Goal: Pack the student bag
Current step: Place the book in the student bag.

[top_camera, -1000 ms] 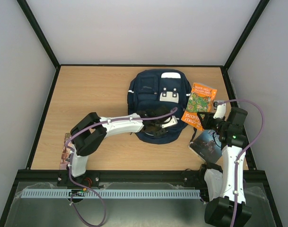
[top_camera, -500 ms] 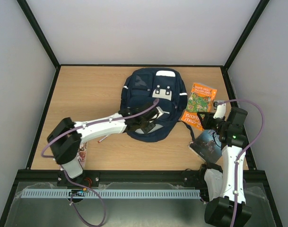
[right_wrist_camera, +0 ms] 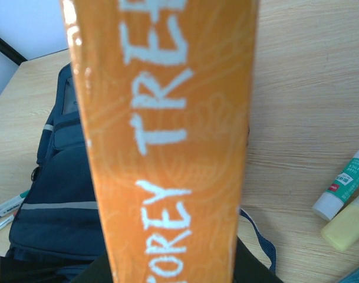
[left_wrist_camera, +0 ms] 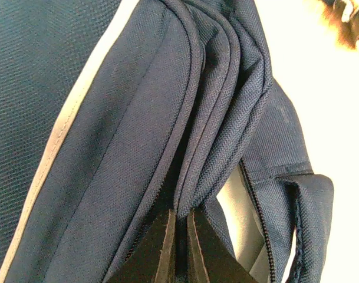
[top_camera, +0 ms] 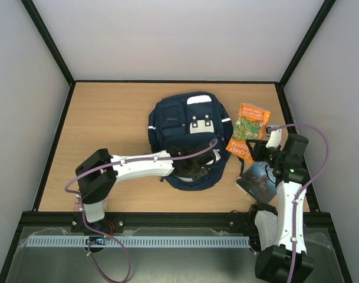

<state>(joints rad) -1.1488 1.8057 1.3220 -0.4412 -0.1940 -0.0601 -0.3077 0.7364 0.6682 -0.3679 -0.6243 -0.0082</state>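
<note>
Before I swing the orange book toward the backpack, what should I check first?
1. Left gripper clamped on navy backpack fold: ok.
2. Right gripper gripping orange book: ok.
3. Opening wide enough for the book: cannot tell; left wrist view shows only a narrow gap.
4. Everything else packed: not ok; dark book and glue stick lie on the table.
</note>
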